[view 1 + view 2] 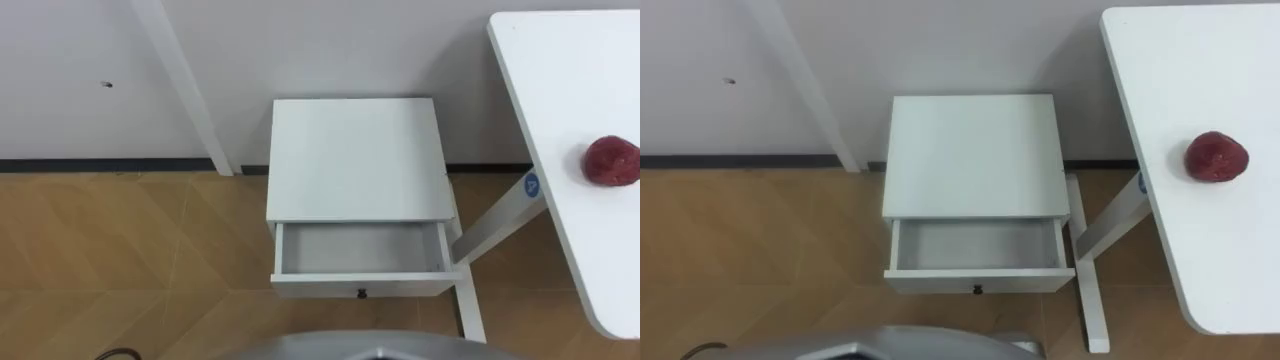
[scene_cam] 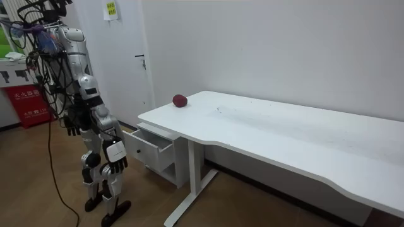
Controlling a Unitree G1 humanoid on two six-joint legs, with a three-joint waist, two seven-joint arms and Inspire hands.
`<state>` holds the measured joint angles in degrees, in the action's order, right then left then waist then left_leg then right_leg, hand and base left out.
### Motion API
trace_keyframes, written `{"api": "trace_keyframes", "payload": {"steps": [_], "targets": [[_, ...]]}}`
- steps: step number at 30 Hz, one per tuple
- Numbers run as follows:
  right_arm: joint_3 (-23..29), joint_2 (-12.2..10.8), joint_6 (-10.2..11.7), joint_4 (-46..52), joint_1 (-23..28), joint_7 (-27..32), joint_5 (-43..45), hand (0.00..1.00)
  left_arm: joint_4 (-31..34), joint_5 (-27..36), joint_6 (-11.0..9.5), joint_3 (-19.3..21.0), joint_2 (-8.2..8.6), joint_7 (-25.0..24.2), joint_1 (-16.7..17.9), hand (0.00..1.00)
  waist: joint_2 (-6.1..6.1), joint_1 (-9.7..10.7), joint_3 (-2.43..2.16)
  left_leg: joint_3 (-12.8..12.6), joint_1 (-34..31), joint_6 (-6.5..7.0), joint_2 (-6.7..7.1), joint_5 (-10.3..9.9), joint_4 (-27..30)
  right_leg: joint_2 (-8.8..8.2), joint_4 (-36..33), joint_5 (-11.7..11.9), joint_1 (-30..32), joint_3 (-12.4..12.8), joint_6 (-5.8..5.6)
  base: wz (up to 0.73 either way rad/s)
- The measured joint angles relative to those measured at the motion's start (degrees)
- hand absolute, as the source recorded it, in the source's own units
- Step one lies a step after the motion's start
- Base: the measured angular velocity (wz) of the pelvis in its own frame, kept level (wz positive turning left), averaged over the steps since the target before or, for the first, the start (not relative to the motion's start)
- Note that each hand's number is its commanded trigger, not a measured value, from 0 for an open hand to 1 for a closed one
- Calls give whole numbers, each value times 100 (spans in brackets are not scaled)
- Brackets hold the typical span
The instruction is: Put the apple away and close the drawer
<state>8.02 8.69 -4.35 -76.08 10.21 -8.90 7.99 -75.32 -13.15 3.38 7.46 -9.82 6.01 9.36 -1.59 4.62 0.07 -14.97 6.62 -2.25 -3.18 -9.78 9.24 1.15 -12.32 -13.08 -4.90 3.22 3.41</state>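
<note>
A dark red apple point(image 1: 612, 160) lies on the white table point(image 1: 570, 70) to my right, near its edge; the room view has the apple point(image 2: 180, 101) at the table's far corner. Ahead of me, a small white cabinet point(image 1: 355, 160) stands against the wall. Its drawer point(image 1: 360, 250) is pulled out towards me, with nothing inside and a small dark knob point(image 1: 362, 293) on the front. I stand facing the drawer point(image 2: 150, 144), arms down. My right hand point(image 2: 117, 165) hangs by my thigh and my left hand point(image 2: 72, 123) by my hip, both with relaxed fingers and holding nothing.
The table's white leg and foot point(image 1: 470, 300) run along the floor just right of the cabinet. A white door frame runs up the wall to the cabinet's left. Wooden floor spreads left of the cabinet. A red box point(image 2: 28, 104) sits off to my left.
</note>
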Motion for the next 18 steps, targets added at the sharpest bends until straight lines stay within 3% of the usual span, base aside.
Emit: {"api": "trace_keyframes", "payload": {"steps": [12,18], "targets": [[18,2,74,6,-9,77,89,0,-1,1,-4,7,6,-30,5,0,0,-12,1,-1,15,0,2,0,0,5,1,1,1,62,0,-1],[298,5,106,-16,21,260,-594,0,-3,-2,-11,257,5,-3,-1,0,33,-14,2,-3,26,0,1,-6,1,8,17,2,1,121,0,-4]]}}
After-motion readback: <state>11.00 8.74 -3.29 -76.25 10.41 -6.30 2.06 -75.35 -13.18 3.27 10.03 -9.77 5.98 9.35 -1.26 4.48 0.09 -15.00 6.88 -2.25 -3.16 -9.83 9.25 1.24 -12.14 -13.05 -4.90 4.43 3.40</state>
